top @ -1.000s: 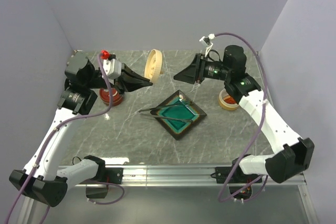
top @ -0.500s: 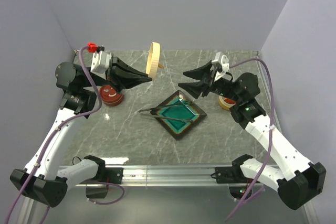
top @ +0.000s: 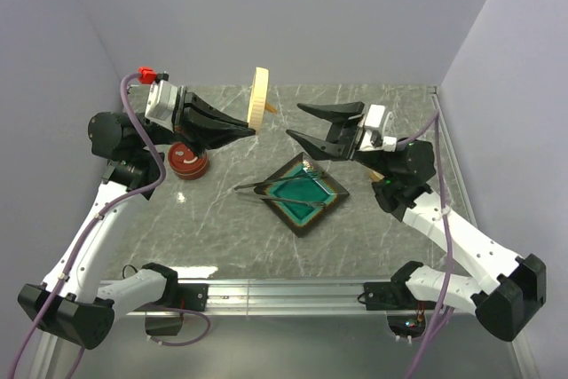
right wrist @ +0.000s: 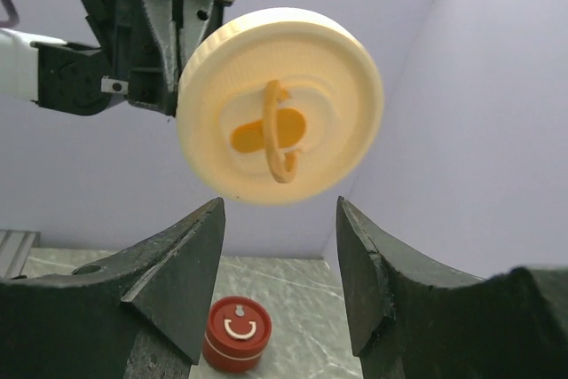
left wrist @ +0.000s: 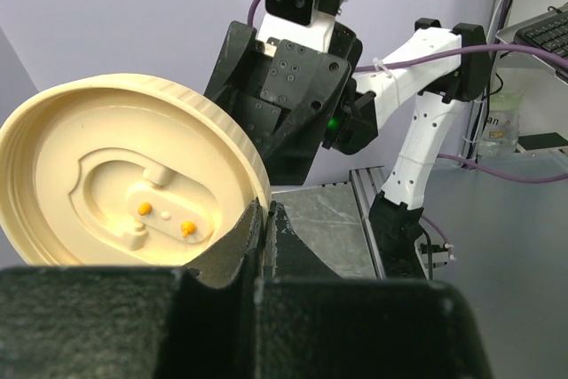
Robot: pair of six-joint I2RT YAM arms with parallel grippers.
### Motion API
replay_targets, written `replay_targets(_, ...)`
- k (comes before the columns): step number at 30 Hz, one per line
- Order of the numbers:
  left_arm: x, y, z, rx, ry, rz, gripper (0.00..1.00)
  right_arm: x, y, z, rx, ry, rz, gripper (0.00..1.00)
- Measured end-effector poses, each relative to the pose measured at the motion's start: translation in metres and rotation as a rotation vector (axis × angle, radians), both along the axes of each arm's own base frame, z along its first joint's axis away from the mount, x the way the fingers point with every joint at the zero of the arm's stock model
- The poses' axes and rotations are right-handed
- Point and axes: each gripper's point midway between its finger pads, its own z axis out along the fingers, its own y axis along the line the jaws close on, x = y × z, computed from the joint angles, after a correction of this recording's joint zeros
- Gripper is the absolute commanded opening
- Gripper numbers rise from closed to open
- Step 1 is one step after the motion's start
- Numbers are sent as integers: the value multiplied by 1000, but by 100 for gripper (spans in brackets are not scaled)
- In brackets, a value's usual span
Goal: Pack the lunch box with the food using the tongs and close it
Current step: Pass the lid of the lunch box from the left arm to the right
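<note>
My left gripper is shut on the rim of a round cream lid, held upright on edge above the back of the table. The left wrist view shows the lid's inner face with two small orange dots on it, the rim pinched between the jaws of that gripper. My right gripper hangs open in the air just right of the lid, pointing at it and apart from it. In the right wrist view the lid's ring-handle side sits above the open gripper. The grey tongs lie across a green square dish. I cannot make out the food.
A red round container with a white mark on top stands at the back left, below my left gripper, and shows in the right wrist view as well. Purple walls close in the table at the back and sides.
My right arm has swung round and risen so that its open gripper now points left at the lid. My left arm has lifted the lid slightly. Tongs and dish have not moved.
</note>
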Motion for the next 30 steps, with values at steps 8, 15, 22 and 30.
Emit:
replay_targets(8,-2,-1,1,-5,16,-7,0,4,23,-5,-10,-42,18,60)
replay_targets(15,-5,-2,4,-12,18,-19,0,5,31,8,20,-87,15,54)
replay_targets(22,-7,-3,4,-14,20,-25,0,1,40,10,27,-117,29,45)
replay_targets(30,-9,-4,4,-14,22,-34,0,5,44,16,42,-123,28,27)
